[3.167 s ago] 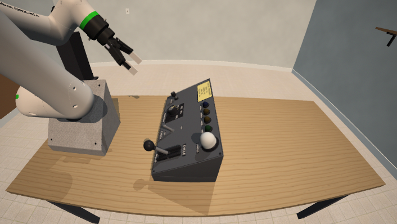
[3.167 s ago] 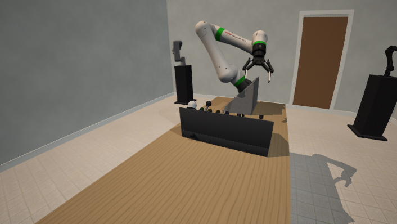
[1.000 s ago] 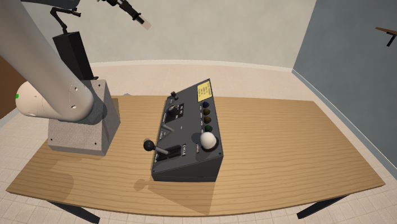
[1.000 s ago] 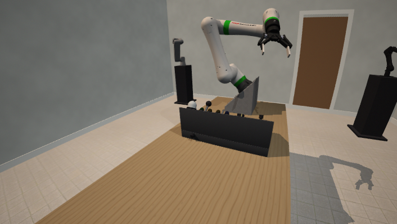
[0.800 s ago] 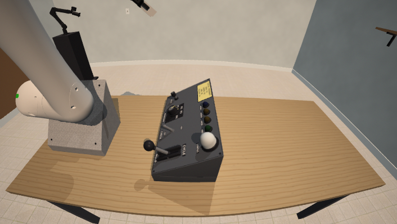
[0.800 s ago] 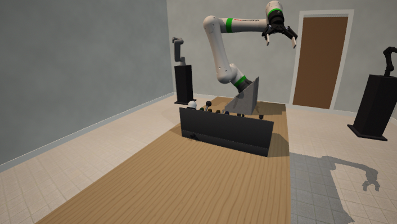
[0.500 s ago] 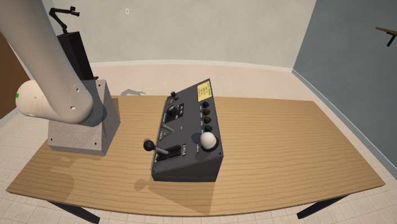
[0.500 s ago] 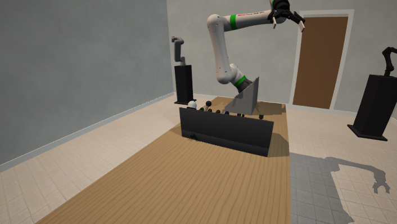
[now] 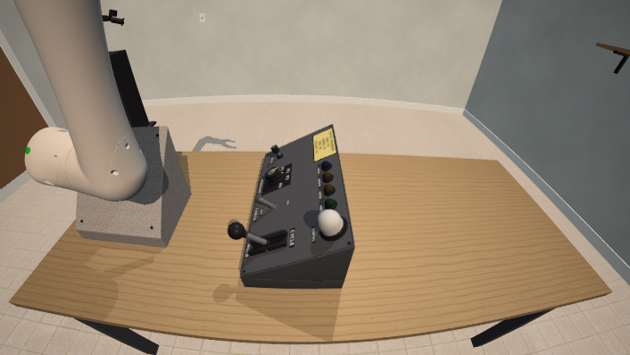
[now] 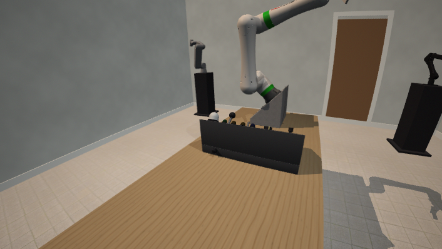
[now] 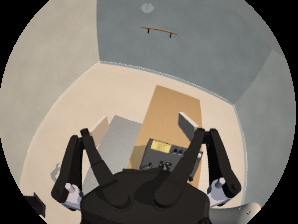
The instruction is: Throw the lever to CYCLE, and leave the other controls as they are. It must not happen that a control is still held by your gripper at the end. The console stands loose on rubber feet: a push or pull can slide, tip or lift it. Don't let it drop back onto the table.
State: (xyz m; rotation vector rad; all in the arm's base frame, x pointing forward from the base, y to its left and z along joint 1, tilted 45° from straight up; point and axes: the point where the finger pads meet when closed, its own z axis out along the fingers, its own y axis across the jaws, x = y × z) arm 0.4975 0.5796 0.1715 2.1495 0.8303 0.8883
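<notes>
The dark console point(image 9: 299, 214) stands in the middle of the wooden table point(image 9: 402, 232). Its lever has a black ball knob point(image 9: 236, 230) and leans toward the console's left edge, away from the CYCLE label point(image 9: 292, 237) at the right end of its slot point(image 9: 268, 242). In the exterior view the console point(image 10: 251, 142) shows from behind, with the knob point(image 10: 231, 115) above its top edge. My gripper point(image 11: 143, 120) shows only in the wrist view. It is open and empty, high above the table, with the console point(image 11: 162, 157) small and far below between the fingers.
The console also carries a white dome button point(image 9: 331, 222), a rotary selector point(image 9: 274, 175), a small toggle point(image 9: 276, 149), a column of coloured buttons point(image 9: 328, 185) and a yellow plate point(image 9: 324, 144). The arm's grey pedestal point(image 9: 134, 196) stands on the table's left end.
</notes>
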